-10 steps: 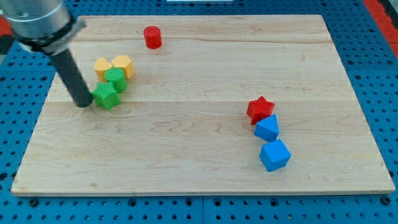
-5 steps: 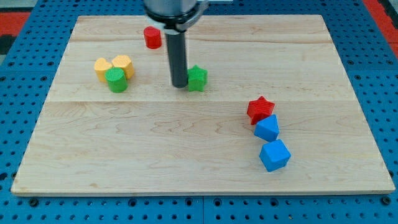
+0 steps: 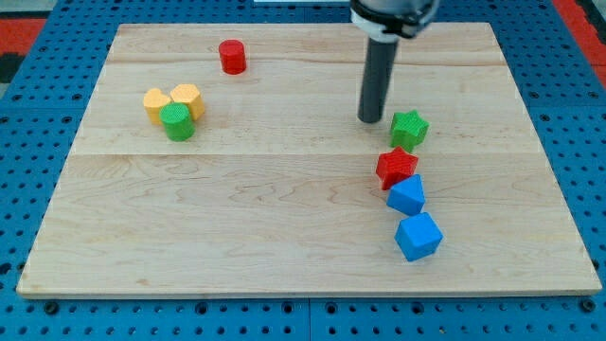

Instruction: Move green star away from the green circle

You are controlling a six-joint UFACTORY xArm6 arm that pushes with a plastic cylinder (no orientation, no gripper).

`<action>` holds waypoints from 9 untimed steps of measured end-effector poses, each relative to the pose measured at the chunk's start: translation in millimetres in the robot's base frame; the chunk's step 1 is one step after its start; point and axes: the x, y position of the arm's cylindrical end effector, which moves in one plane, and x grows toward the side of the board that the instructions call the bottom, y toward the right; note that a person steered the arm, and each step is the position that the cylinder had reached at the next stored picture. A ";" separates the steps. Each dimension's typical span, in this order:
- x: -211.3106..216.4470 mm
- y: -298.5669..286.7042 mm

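The green star (image 3: 409, 128) lies right of the board's middle, just above the red star (image 3: 396, 167). The green circle (image 3: 176, 122) sits far off at the view's left, touching two yellow blocks (image 3: 173, 101). My tip (image 3: 369, 119) is on the board just left of the green star, with a small gap between them. The dark rod rises from the tip to the view's top edge.
A red cylinder (image 3: 232, 57) stands near the top left. Two blue blocks (image 3: 411, 216) lie in a line below the red star. The wooden board (image 3: 284, 237) sits on a blue pegboard surface.
My tip has swept from the left side to the right, pushing the green star from beside the green circle across to above the red star. The tip now stands slightly apart from it.
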 end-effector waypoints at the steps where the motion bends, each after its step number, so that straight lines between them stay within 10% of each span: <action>1: -14.9 39.9; 3: 19.5 136.3; 7: -20.0 40.9; 9: 54.0 -35.7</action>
